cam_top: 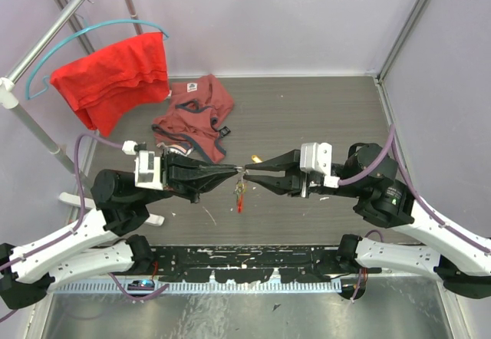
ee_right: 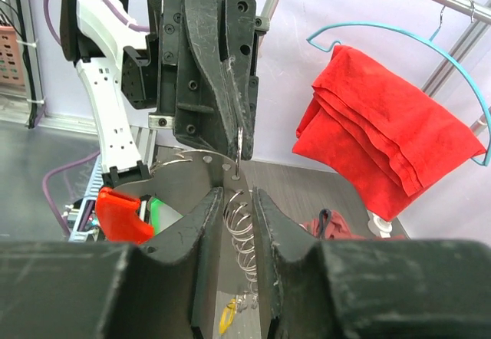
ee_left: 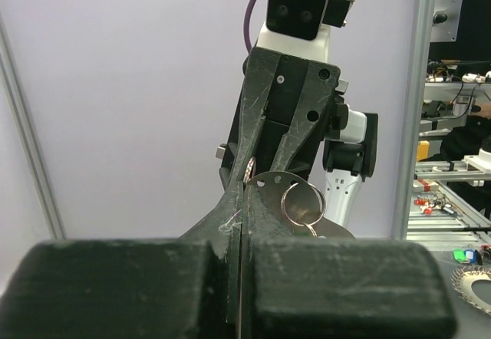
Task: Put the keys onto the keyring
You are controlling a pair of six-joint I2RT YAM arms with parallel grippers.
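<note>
While pinched between jaws — coiled silvery keyring (ee_right: 239, 232) | flat red tag (ee_right: 119, 215)

Keys (ee_right: 227, 317) half hidden between jaws

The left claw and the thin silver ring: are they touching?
Touching. The right wrist view shows the left gripper shut on the keyring, the thin metal edge pinched between its fingertips.

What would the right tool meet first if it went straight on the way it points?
Probably the left tool, shut and facing the right tool tip to tip, with only the keyring between them; depth there is unclear.
</note>
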